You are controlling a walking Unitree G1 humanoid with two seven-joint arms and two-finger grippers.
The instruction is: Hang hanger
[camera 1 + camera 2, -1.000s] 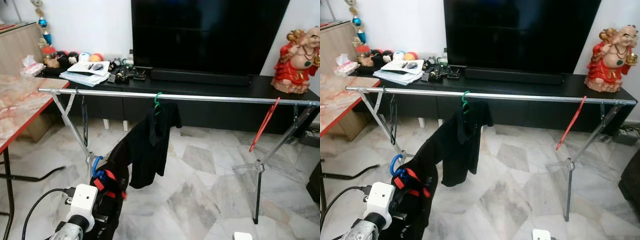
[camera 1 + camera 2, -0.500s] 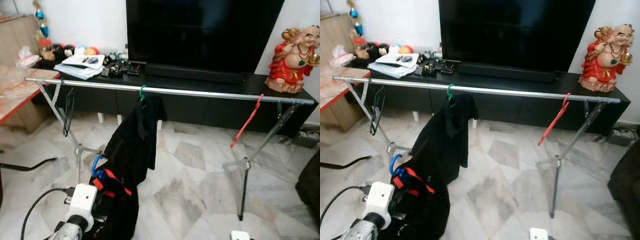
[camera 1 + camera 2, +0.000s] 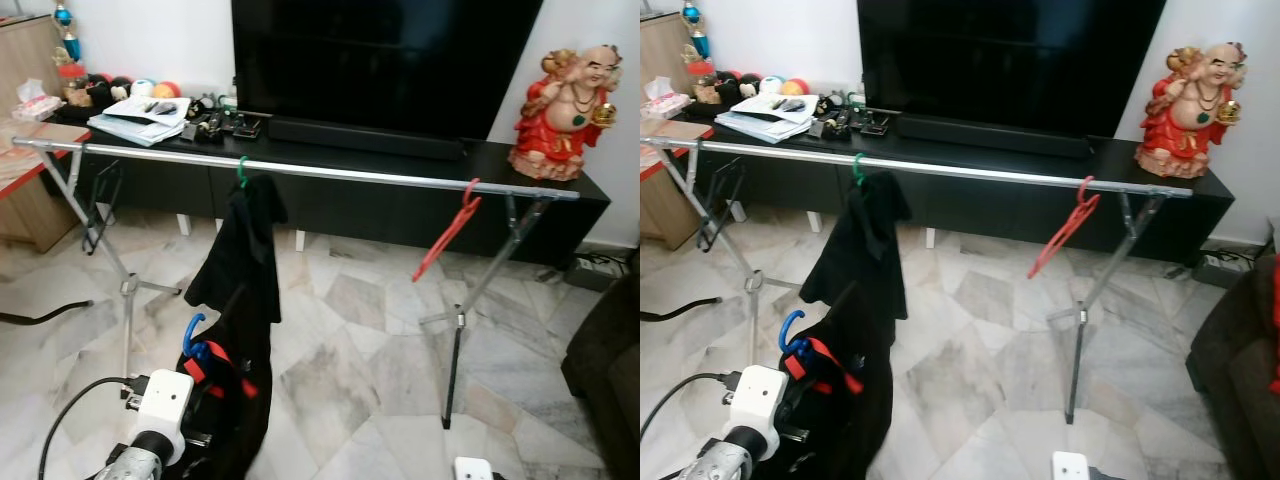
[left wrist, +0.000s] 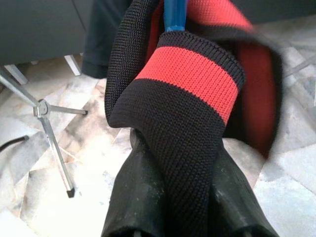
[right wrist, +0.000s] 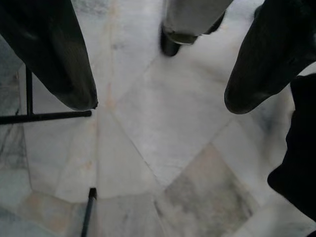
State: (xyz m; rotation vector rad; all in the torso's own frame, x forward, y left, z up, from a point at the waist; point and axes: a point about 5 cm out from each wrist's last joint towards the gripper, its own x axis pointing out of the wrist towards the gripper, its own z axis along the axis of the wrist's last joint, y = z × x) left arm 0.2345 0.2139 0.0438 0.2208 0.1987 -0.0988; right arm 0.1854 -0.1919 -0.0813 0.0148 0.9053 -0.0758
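Note:
My left gripper (image 4: 180, 197) is shut on the black and red knit collar (image 4: 190, 81) of a dark garment on a blue hanger (image 3: 192, 336), held low at the left, in front of the rack. The silver rail (image 3: 350, 176) runs across the room. On the rail hang a green hanger (image 3: 240, 170) with a black garment (image 3: 243, 255), an empty red hanger (image 3: 447, 228) and a black hanger (image 3: 98, 195) at the left end. My right gripper (image 5: 160, 101) hangs open over the marble floor.
The rack's folding legs (image 3: 455, 330) stand on the marble floor. Behind it are a black console (image 3: 400, 205) with a TV and a red statue (image 3: 562, 100). A red-edged table (image 3: 35, 160) is at left, a dark sofa (image 3: 605, 370) at right, a black table leg on the floor.
The camera has swung to the right, so the rack and table sit further left in the picture. The garment stays in my left gripper. The hung black garment now hangs straighter.

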